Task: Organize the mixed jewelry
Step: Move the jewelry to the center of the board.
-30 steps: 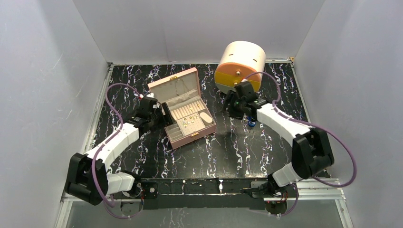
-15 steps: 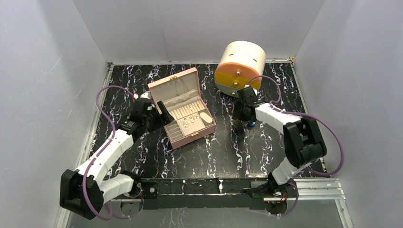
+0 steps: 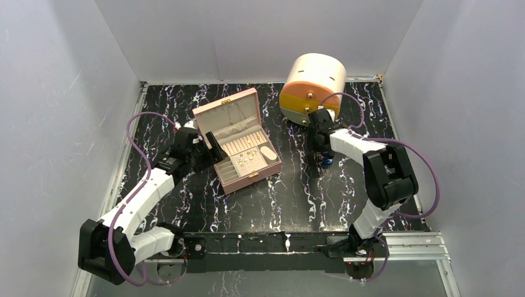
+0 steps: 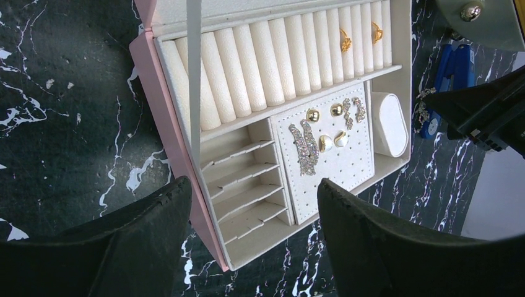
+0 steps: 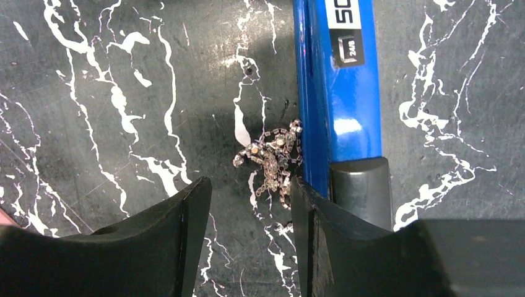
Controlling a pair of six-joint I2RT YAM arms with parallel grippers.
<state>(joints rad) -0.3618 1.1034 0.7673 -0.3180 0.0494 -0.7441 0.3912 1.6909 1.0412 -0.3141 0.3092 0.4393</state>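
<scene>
The pink quilted box stands open left of centre; its inside shows in the left wrist view. Gold rings sit in its roll slots and gold and silver earrings lie on its perforated pad. My left gripper is open and empty, hovering over the box's left front corner. A tangled silver chain lies on the table against the blue elongated object. My right gripper is open and empty, jaws low over the table just short of the chain; it also shows from above.
A round cream and orange drawer case lies on its side at the back, just behind my right gripper. The blue object lies beside the right wrist. Grey walls enclose the black marbled table on three sides.
My right arm has folded in and its gripper has moved down over the chain beside the blue object. My left arm rose slightly a second ago, then stayed still.
</scene>
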